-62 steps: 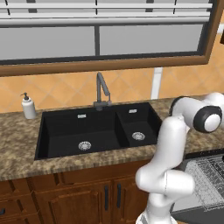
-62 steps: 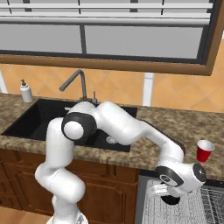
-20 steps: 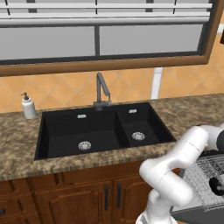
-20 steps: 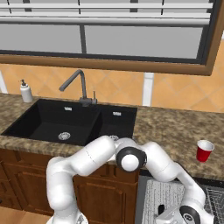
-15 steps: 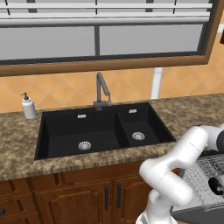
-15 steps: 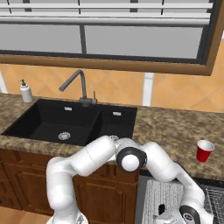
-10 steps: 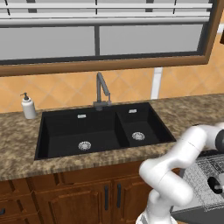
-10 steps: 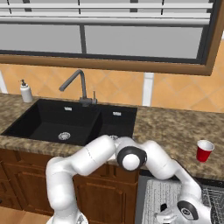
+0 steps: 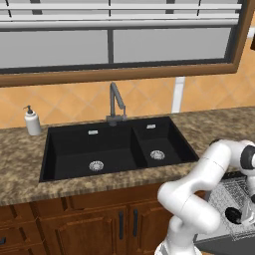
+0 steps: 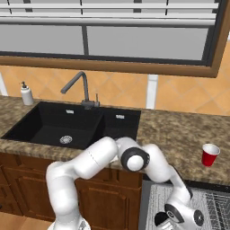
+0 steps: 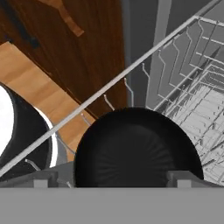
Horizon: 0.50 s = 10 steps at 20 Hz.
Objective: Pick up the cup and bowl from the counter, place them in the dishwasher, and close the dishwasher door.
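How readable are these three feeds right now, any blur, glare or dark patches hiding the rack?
Left base view: soft and low in detail, evenly lit, no glare; the arm covers much of the wire rack. Right base view: equally soft; the red cup reads clearly on the counter. Hand view: a black bowl sits close and nearly featureless; the rack wires stay crisp.

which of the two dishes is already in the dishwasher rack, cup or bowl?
The black bowl: it sits in the wire rack right at the open gripper. The red cup stands upright on the counter, right of the sink.
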Motion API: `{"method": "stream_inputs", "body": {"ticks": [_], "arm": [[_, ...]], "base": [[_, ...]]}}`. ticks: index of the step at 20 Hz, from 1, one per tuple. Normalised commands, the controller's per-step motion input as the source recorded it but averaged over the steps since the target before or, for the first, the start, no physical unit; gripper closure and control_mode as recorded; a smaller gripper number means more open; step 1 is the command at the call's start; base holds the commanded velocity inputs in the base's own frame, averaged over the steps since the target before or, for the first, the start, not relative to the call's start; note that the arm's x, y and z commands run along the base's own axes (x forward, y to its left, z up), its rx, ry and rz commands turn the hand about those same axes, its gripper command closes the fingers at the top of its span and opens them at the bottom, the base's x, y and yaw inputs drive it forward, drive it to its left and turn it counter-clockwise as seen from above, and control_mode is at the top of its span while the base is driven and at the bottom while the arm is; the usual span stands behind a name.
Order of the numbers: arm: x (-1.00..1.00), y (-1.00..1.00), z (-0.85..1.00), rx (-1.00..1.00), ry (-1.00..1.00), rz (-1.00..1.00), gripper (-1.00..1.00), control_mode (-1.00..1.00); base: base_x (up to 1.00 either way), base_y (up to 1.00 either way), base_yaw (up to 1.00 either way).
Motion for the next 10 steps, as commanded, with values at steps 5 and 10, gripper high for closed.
{"method": "stream_inputs", "body": {"ticks": [5, 10], "arm": [[0.24, -0.43, 0.08, -0.19, -0.03, 0.0, -1.0, -1.0], [0.03, -0.46, 0.84, -0.01, -0.02, -0.01, -1.0, -1.0]], "base": [[0.0, 0.0, 0.0], [0.0, 0.0, 0.0]]}}
